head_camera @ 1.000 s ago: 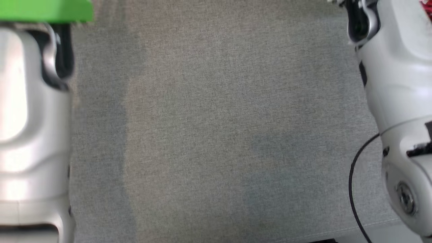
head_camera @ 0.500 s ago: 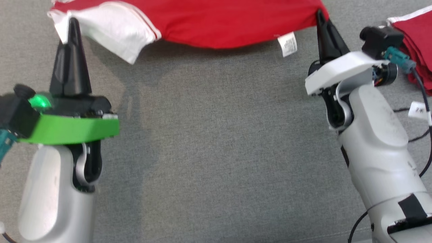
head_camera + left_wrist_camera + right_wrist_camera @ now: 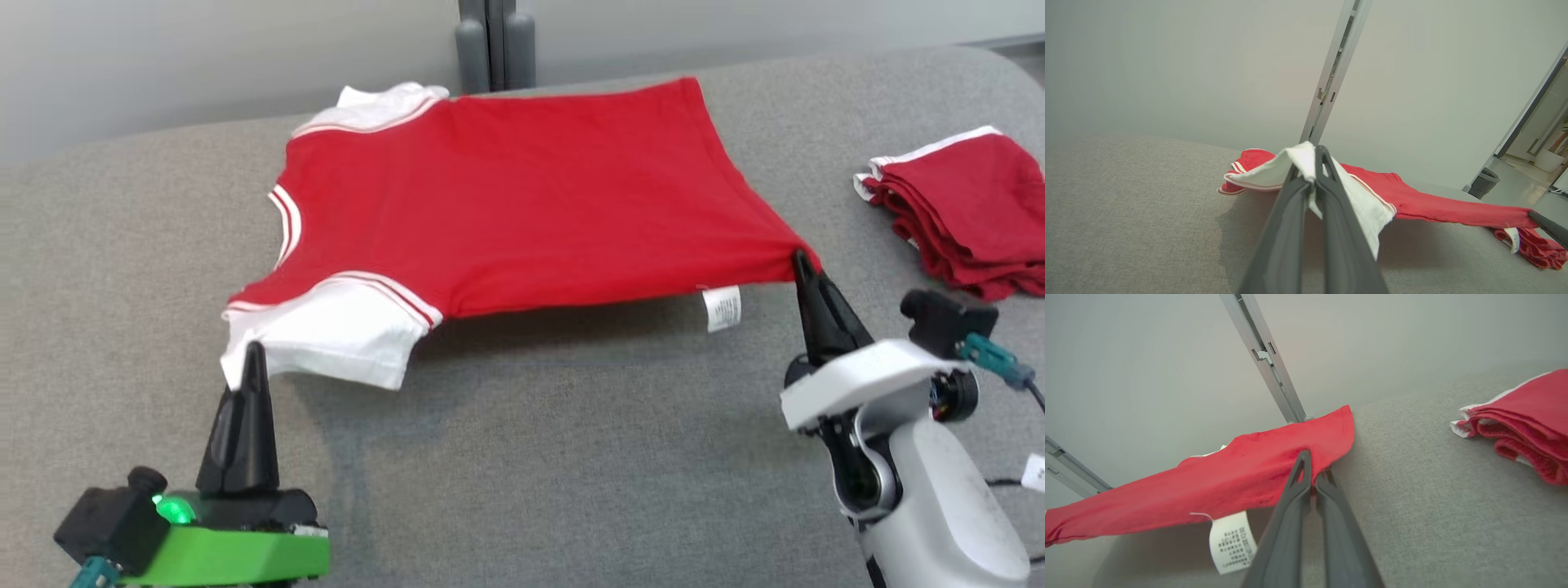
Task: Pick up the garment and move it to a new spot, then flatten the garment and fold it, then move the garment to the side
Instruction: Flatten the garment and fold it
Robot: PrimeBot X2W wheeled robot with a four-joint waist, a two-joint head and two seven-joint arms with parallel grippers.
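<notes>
Both left claw (image 3: 255, 349) and right claw (image 3: 801, 260) pinch the garment (image 3: 522, 188).

Bright, soft, even light.
A soft shadow lies on the couch (image 3: 571, 457) under the shirt (image 3: 522, 188); head view slightly soft, wrist views stretched at their edges.

Garment (image 3: 522, 196): soft matt knit cloth. Worktop (image 3: 571, 474): coarse grey woven fabric, matt. Left gripper (image 3: 255, 351): smooth dark plastic fingers (image 3: 243, 433), dull sheen. Folded pile (image 3: 971, 212): same matt knit.
</notes>
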